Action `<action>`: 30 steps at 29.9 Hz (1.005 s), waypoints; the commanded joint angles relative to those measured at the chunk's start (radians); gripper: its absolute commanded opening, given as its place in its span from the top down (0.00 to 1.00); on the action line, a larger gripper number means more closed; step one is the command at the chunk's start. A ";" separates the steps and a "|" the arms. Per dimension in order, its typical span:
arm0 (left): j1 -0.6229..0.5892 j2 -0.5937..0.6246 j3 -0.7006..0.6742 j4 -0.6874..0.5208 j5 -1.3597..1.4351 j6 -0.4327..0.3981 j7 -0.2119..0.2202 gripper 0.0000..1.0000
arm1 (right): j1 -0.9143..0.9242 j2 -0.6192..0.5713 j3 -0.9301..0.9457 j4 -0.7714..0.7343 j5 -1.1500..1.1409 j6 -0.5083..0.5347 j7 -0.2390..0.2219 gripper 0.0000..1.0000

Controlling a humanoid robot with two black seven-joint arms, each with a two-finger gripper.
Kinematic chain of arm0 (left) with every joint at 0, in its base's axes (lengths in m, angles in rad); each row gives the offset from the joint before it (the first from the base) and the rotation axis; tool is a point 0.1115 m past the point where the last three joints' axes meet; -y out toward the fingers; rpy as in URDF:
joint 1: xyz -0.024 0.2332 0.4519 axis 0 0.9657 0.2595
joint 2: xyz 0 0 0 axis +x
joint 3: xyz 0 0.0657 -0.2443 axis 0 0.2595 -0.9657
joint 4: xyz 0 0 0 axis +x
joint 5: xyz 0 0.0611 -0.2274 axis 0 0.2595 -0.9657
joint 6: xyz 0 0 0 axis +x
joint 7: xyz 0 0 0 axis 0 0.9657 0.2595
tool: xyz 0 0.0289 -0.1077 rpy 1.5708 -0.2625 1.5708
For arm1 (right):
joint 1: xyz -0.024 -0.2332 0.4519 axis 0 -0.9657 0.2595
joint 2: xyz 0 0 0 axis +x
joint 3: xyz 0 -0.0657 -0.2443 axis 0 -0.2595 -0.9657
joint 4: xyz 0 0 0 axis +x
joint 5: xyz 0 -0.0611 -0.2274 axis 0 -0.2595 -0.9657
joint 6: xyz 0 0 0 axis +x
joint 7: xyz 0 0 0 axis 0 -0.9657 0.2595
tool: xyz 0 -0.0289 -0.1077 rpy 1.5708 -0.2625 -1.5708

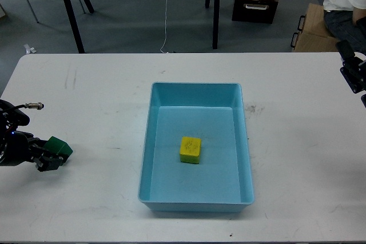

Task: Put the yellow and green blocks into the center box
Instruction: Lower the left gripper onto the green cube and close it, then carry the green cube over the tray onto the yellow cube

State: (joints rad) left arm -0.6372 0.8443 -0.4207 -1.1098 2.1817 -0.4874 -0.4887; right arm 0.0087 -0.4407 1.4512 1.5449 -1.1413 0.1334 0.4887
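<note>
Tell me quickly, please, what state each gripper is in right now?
Left gripper: closed on the green block, at the table's left edge.
Right gripper: seen dark at the right edge; open.

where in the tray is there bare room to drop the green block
The tray floor is bare everywhere except its middle, where the yellow block sits: free strips lie behind it by the far wall, in front by the near wall, and along both sides. The green block is at the left gripper.

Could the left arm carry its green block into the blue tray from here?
Probably yes: the left gripper appears closed on the green block, and bare table lies between it and the tray.
</note>
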 commanded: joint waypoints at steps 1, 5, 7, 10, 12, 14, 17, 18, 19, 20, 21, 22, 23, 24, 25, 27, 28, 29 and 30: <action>0.001 -0.010 0.000 0.011 0.000 0.032 0.000 0.57 | -0.003 0.000 0.000 0.000 0.000 0.000 0.000 0.01; 0.001 -0.004 0.002 0.011 0.000 0.066 0.000 0.77 | -0.004 0.000 0.005 0.000 0.000 0.000 0.000 0.01; -0.004 -0.001 0.002 0.011 0.000 0.076 0.000 0.81 | -0.004 0.002 0.026 -0.005 0.000 0.000 0.000 0.01; -0.036 0.003 -0.003 0.013 0.000 0.093 0.000 0.82 | -0.004 0.000 0.052 -0.008 0.000 -0.001 0.000 0.01; -0.082 0.003 -0.009 0.011 0.000 0.096 0.000 0.81 | -0.006 -0.001 0.073 -0.012 0.000 -0.017 0.000 0.01; -0.127 0.007 -0.012 0.008 -0.008 0.096 0.000 0.81 | -0.010 -0.006 0.084 -0.031 0.000 -0.044 0.000 0.01; -0.191 0.025 -0.010 -0.008 -0.065 0.096 0.000 0.81 | -0.023 -0.015 0.086 -0.064 0.000 -0.072 0.000 0.01; -0.211 0.029 -0.010 -0.018 -0.065 0.096 0.000 0.81 | -0.027 -0.016 0.086 -0.075 0.000 -0.075 0.000 0.01; -0.235 0.029 -0.009 -0.039 -0.066 0.093 0.000 0.81 | -0.035 -0.015 0.086 -0.092 -0.002 -0.081 0.000 0.01; -0.257 0.029 -0.006 -0.060 -0.066 0.090 0.000 0.81 | -0.038 -0.016 0.086 -0.106 0.000 -0.086 0.000 0.01; -0.275 0.029 -0.004 -0.080 -0.066 0.087 0.000 0.81 | -0.042 -0.016 0.086 -0.118 0.000 -0.090 0.000 0.01; -0.294 0.029 -0.003 -0.105 -0.068 0.086 0.000 0.81 | -0.044 -0.016 0.086 -0.133 -0.002 -0.097 0.000 0.01; -0.311 0.027 -0.003 -0.132 -0.068 0.084 0.000 0.81 | -0.049 -0.016 0.086 -0.150 -0.002 -0.103 0.000 0.01; -0.326 0.022 -0.003 -0.157 -0.068 0.082 0.000 0.81 | -0.055 -0.016 0.084 -0.164 -0.002 -0.107 0.000 0.01; -0.344 0.019 -0.001 -0.180 -0.068 0.081 0.000 0.81 | -0.061 -0.016 0.086 -0.178 -0.002 -0.110 0.000 0.01; -0.378 0.007 -0.001 -0.222 -0.063 0.064 0.000 0.81 | -0.069 -0.018 0.084 -0.204 -0.003 -0.118 0.000 0.01; -0.400 -0.011 -0.001 -0.240 -0.062 0.043 0.000 0.81 | -0.078 -0.018 0.086 -0.219 -0.003 -0.124 0.000 0.01; -0.418 -0.033 0.000 -0.252 -0.062 0.020 0.000 0.81 | -0.084 -0.018 0.084 -0.230 -0.003 -0.127 0.000 0.01; -0.439 -0.060 0.000 -0.262 -0.060 -0.001 0.000 0.81 | -0.090 -0.018 0.086 -0.241 -0.003 -0.133 0.000 0.01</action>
State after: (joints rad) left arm -1.0201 0.8417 -0.4217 -1.3306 2.1172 -0.4341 -0.4891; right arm -0.0639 -0.4585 1.5367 1.3369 -1.1440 0.0132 0.4887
